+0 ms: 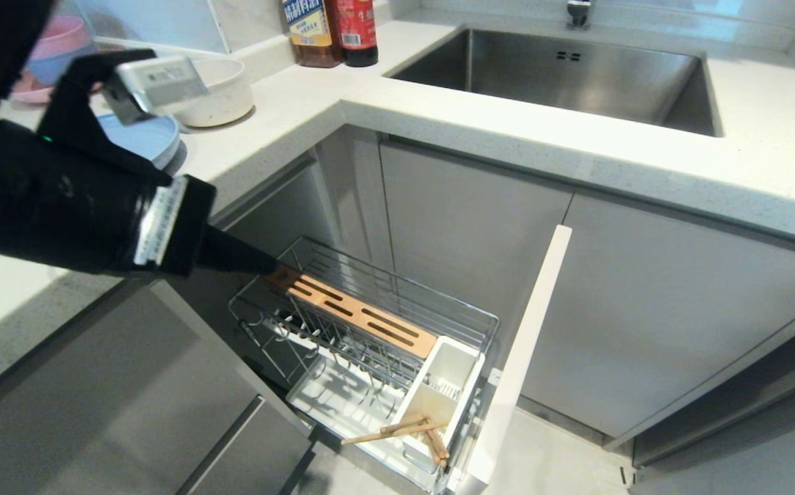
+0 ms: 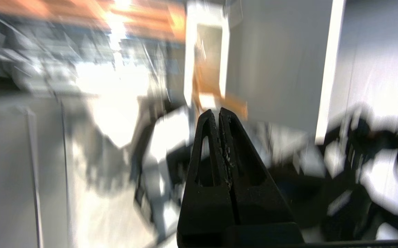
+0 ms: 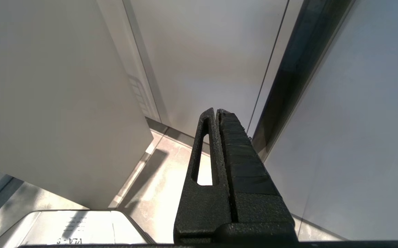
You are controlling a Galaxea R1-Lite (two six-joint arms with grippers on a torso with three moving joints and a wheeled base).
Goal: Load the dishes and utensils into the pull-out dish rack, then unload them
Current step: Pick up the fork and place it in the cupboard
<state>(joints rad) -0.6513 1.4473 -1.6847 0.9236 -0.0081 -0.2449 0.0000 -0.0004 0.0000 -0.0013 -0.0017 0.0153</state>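
Left gripper (image 1: 270, 265) is closed and empty, fingers pressed together, its tip over the back end of the wooden knife block (image 1: 360, 315) of the pulled-out dish rack (image 1: 370, 323); right gripper (image 3: 218, 113) is also closed on nothing, parked low beside the cabinet fronts. Chopsticks (image 1: 404, 430) lie crossed at the front of the rack, partly in the white cutlery holder (image 1: 442, 392), one stick jutting out over the tray. Blue plate (image 1: 146, 137) and cream bowl (image 1: 222, 93) sit on the counter (image 1: 301, 103) behind the left arm, just beside each other; fork not visible.
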